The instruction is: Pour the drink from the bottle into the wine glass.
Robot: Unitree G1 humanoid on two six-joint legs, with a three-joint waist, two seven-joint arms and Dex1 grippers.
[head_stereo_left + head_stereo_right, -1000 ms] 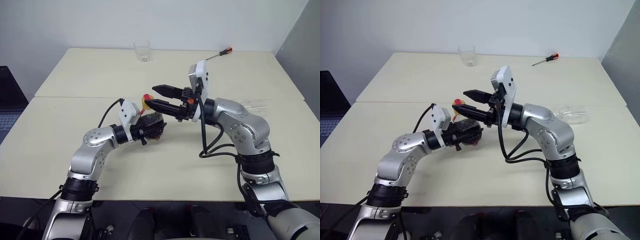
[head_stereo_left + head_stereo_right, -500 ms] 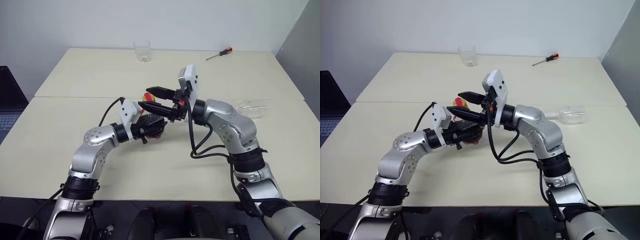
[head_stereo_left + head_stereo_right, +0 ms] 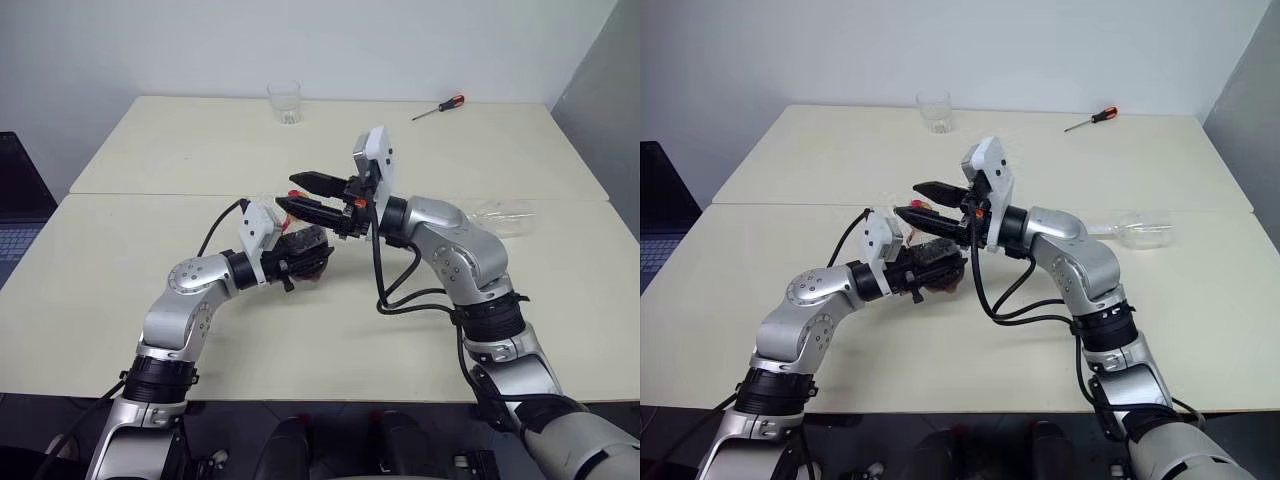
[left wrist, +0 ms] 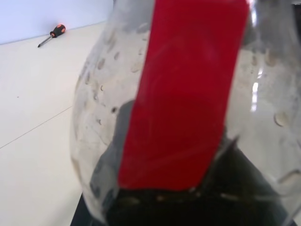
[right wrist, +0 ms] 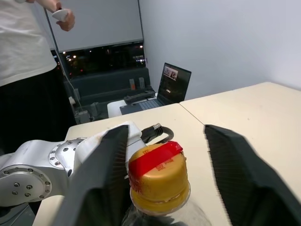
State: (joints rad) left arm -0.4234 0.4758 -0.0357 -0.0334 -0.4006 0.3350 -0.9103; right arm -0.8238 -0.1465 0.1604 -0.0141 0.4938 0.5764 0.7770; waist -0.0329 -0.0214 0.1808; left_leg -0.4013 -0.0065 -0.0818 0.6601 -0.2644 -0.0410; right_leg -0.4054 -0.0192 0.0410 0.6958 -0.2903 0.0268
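Fingers of my left hand [image 3: 300, 258] are clenched round the bottle [image 3: 308, 249], well above the bench [image 3: 120, 250], while my right fingers [image 5: 101, 174] straddle its cap [image 5: 157, 175], not yet clamped; smooth, light plastic may slip, so grip the cap's sides.

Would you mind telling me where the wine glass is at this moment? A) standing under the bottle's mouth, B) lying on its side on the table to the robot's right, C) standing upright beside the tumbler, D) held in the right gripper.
B: the wine glass lies on its side on the table, apart from both grippers.
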